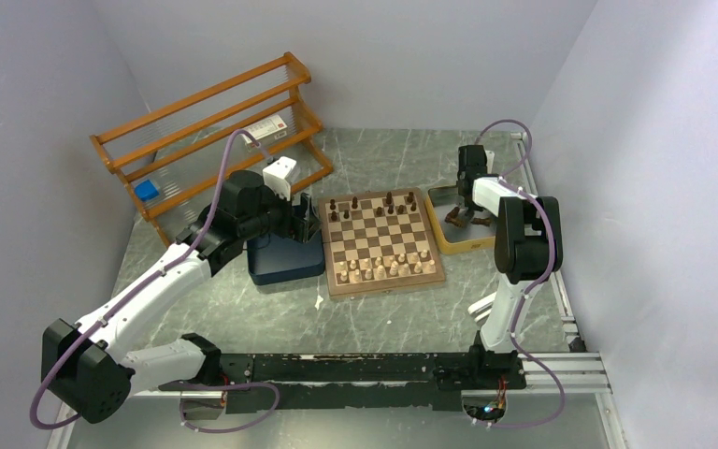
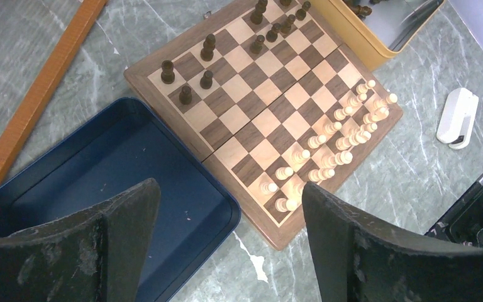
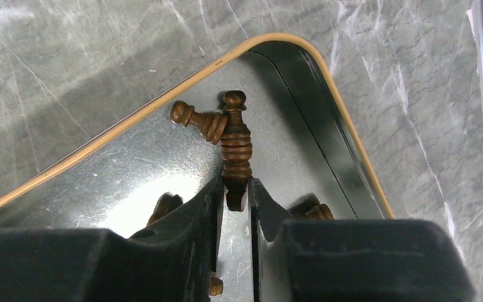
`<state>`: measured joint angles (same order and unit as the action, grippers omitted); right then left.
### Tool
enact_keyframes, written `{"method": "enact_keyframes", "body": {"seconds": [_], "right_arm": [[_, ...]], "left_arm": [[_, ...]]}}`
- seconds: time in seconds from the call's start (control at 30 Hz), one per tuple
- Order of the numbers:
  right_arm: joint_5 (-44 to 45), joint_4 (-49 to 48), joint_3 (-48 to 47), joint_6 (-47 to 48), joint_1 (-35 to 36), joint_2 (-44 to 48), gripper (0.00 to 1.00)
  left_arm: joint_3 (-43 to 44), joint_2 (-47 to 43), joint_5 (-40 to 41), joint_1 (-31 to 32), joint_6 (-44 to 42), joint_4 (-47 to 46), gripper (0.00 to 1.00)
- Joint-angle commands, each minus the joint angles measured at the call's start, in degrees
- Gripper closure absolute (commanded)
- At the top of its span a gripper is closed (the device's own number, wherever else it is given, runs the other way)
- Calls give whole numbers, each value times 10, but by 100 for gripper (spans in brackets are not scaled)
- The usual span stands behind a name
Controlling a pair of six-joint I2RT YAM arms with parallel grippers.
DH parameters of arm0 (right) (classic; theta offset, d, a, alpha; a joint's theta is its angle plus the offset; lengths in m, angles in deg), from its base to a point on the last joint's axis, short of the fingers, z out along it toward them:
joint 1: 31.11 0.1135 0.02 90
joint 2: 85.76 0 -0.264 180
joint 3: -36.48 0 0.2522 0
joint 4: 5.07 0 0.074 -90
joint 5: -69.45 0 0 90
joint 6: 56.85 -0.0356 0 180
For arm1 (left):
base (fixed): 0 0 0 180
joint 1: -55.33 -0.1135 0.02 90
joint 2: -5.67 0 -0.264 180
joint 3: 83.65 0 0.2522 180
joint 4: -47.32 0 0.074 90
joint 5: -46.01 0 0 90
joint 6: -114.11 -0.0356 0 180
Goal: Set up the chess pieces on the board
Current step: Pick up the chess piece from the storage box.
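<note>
- Well, I judge the job a bit over halfway. The pale chessmen (image 2: 327,141) stand in two full rows along the near edge of the board (image 2: 245,132), while the dark side along its far edge has gaps.
- On that far side I count about ten dark chessmen (image 2: 206,78) upright. Four are toward the far-left corner. The rest crowd toward the far-right corner, where they overlap too much for a sure count.
- That leaves about six dark ones to place, by my reckoning. They wait in the yellow tray (image 3: 119,170), which sits on the worktop just off the board's right edge.
- My right claw (image 3: 234,192) is clenched on one dark piece (image 3: 236,148) by its base, near a rounded corner of that tray. I cannot tell whether the piece is off the tray floor. Its stem touches a fallen pawn (image 3: 195,121) lying on its side.
- In the yellow tray I count the held piece, the fallen pawn, and parts of at least three more behind my fingers.
- My left claw (image 2: 227,189) hangs spread wide, grasping nothing, above the blue tray (image 2: 100,163) just beside the board's left edge.
- In all: one board, two trays, about sixteen pale men and about ten dark men placed.
</note>
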<state>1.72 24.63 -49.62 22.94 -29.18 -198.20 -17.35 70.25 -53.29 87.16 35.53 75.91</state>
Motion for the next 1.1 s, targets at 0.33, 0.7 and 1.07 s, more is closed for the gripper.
{"method": "enact_keyframes", "body": {"seconds": [0.33,0.7,1.07], "right_arm": [[4,-1,6,-9,-10,-4,81],[20,18,9,-23,-8,48,98],[-14,39,22,-52,18,123,100]], "left_arm": [[-4,-7,-3,4,9,-9,13],[0,2,7,4,31,-10,17],[72,62,-41,4,128,-26,24]]}}
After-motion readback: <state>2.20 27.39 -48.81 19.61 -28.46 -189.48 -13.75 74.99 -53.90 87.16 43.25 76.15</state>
